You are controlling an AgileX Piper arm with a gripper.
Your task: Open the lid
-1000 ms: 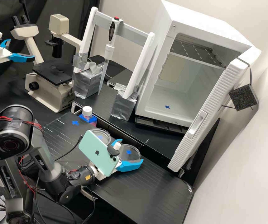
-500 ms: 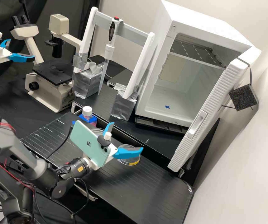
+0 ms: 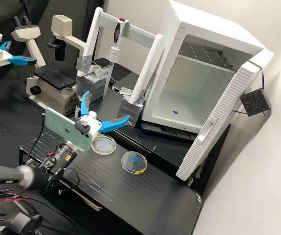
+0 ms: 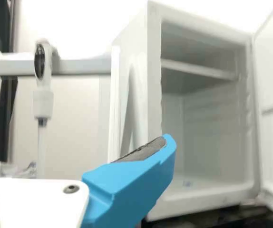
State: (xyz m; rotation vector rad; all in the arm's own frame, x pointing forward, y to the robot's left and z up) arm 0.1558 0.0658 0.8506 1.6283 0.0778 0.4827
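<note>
While both clear round dishes lie where they lay 1 second ago, the hand (image 3: 107, 104) has lifted away from them and travelled back toward the white bottle cap (image 3: 92, 114). In the oldest frame it was low over the dish with the yellow strip (image 3: 134, 163), a blue finger covering part of the rim; half a second later it had risen a little and backed off. Now that dish is uncovered in the high view, strip and all, and the plain dish (image 3: 104, 145) shows nearly whole beside it, a small gap between the 2. Both rest flat on the tabletop (image 3: 157, 192); I cannot tell which, if either, is the lid.

The hand is spread wide with nothing in it, and its 2 blue fingers (image 3: 113, 125) are as far apart as they were at first. The phone (image 3: 68, 130) strapped behind them has swung round with the arm and leans at a new angle. The bottle cap, plain to see before, is now partly covered by the hand. In the wrist view a finger points toward the open white fridge (image 3: 212, 37), with the hanging pipette (image 3: 114, 54) beyond.
</note>
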